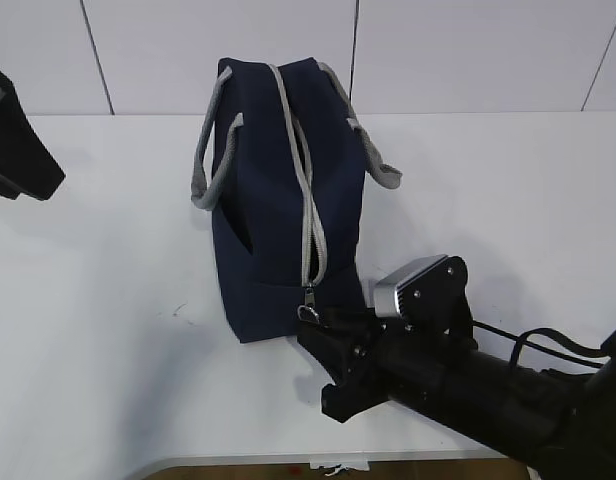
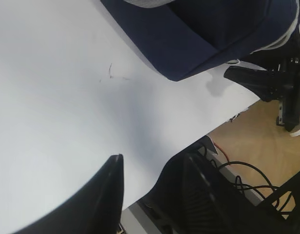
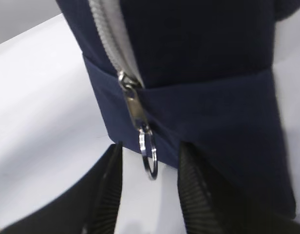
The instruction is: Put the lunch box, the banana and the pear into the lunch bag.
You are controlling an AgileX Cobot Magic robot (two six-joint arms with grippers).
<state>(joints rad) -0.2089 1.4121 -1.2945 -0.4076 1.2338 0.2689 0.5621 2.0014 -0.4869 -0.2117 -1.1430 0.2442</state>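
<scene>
Lunch bag (image 1: 288, 200) stood unzipped on the white table (image 1: 108, 330), navy, with its grey zipper (image 1: 310, 215) running down the top toward the near end and its grey handles (image 1: 210, 160) flopped out to either side. From where I stood, the right gripper (image 1: 323, 335) sat right at the bag's near end, its black fingers just below the zipper pull (image 1: 309, 305). The left arm was mostly out of sight at the far left edge, well away from the bag.

Through the left wrist camera, the left gripper (image 2: 155, 185) hung over bare table near the front edge, jaws parted and nothing between them. The bag's corner (image 2: 198, 44) lay ahead of it and off to the right, well apart, with a faint scuff mark (image 2: 111, 73) on the table in between.

Through the right wrist camera, the right gripper (image 3: 150, 190) had its two ribbed fingers (image 3: 196, 190) spread to either side of the metal ring (image 3: 150, 156) hanging off the zipper pull (image 3: 133, 105). The ring dangled in the gap just ahead of the fingertips; the jaws stood partly open and I could not see them pinching it. The bag's end panel filled the space directly in front.
</scene>
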